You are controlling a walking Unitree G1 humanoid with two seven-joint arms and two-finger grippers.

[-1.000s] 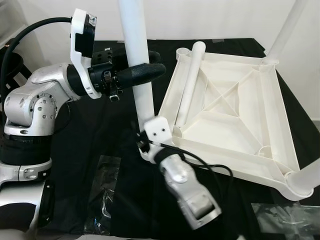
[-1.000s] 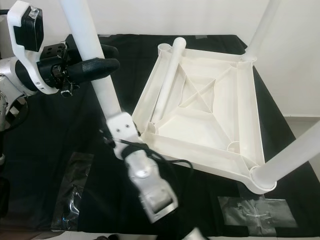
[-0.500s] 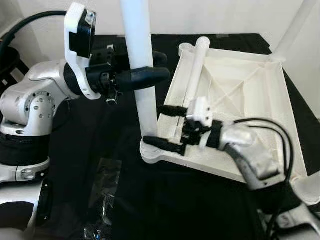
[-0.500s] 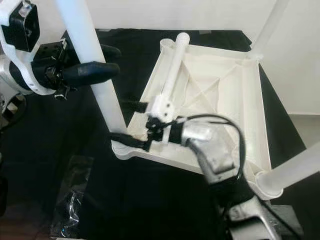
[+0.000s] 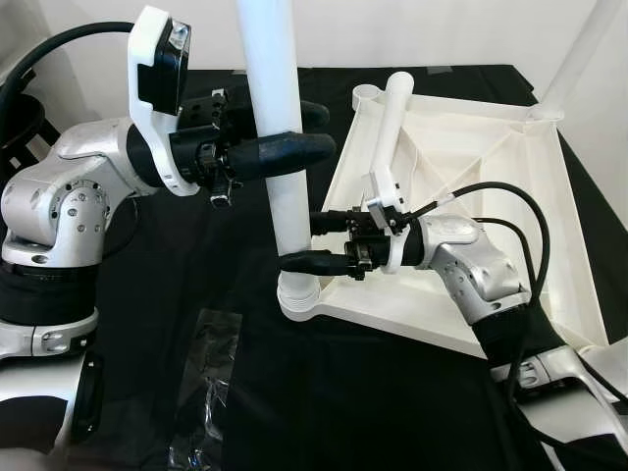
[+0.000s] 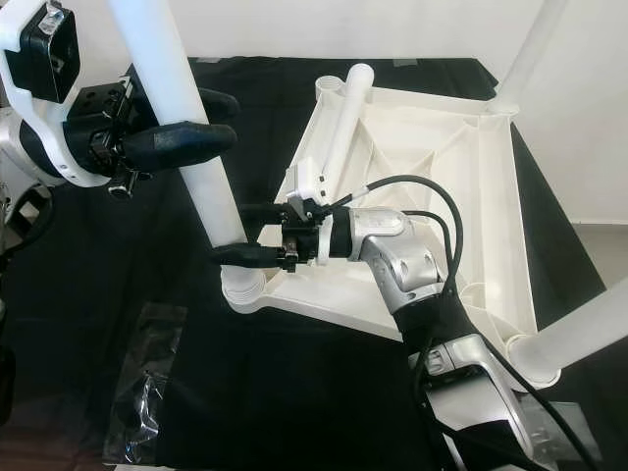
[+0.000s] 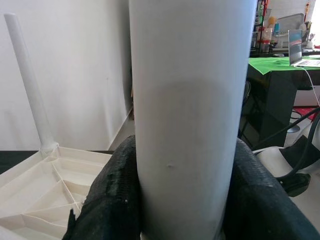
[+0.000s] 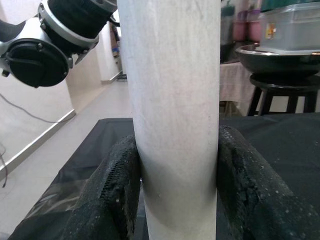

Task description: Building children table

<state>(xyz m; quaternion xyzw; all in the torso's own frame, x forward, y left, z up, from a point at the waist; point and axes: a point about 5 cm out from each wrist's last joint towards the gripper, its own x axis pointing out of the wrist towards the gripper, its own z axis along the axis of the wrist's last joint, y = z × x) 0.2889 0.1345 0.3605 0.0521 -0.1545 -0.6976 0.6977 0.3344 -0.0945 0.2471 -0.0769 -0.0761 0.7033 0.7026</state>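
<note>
The white table top (image 5: 471,201) lies upside down on black cloth. A white leg (image 5: 280,78) stands upright in its near left corner socket (image 5: 299,299). My left gripper (image 5: 319,130) is shut on this leg at mid height, its black fingers (image 7: 112,200) pressed to both sides of the leg (image 7: 192,125). My right gripper (image 5: 297,241) is shut on the same leg lower down, just above the socket, its pads (image 8: 112,195) against the leg (image 8: 172,100). A loose leg (image 5: 388,137) lies across the table top's left side.
Two more legs stand upright at the far right corner (image 5: 579,49) and the near right corner (image 5: 613,353). My right arm's cables (image 5: 510,201) loop over the table top. Crumpled clear tape (image 5: 211,373) lies on the cloth at the front left. A white wall stands behind.
My right arm has swung from in front of the leg to the table top's side, and its gripper has closed round the lower leg. The left gripper has kept its hold.
</note>
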